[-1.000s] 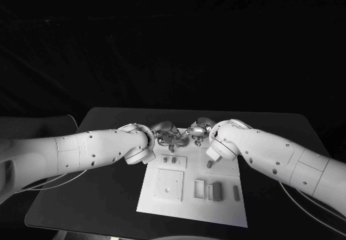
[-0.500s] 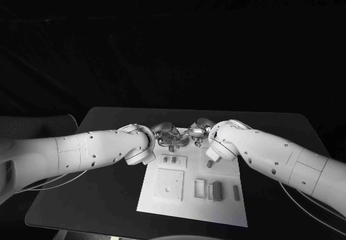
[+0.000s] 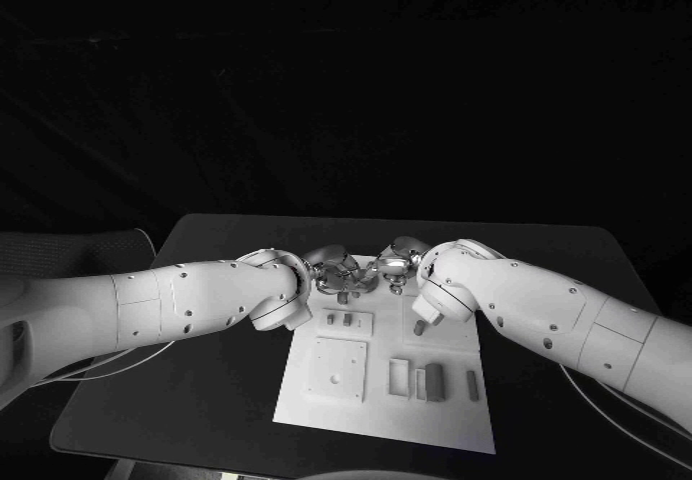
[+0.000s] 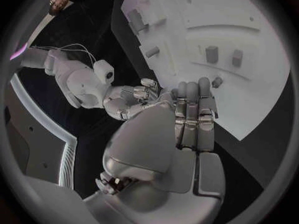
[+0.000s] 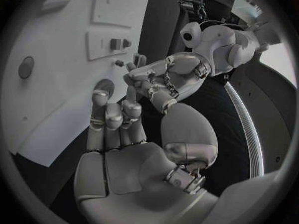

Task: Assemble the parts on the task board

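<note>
Comparing with a second ago, nothing has shifted; left hand [image 3: 329,272] and right hand [image 3: 395,258] meet at the task board's [image 3: 447,350] far edge; fingers curled, grasp unclear; grey parts [image 3: 434,380] lie untouched; assembly seems stalled.

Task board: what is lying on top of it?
On the task board lie small parts near its front and two by the hands. The far edge is covered by the left hand and right hand.

A black table [image 3: 231,330] stands against a dark, unlit backdrop.
</note>
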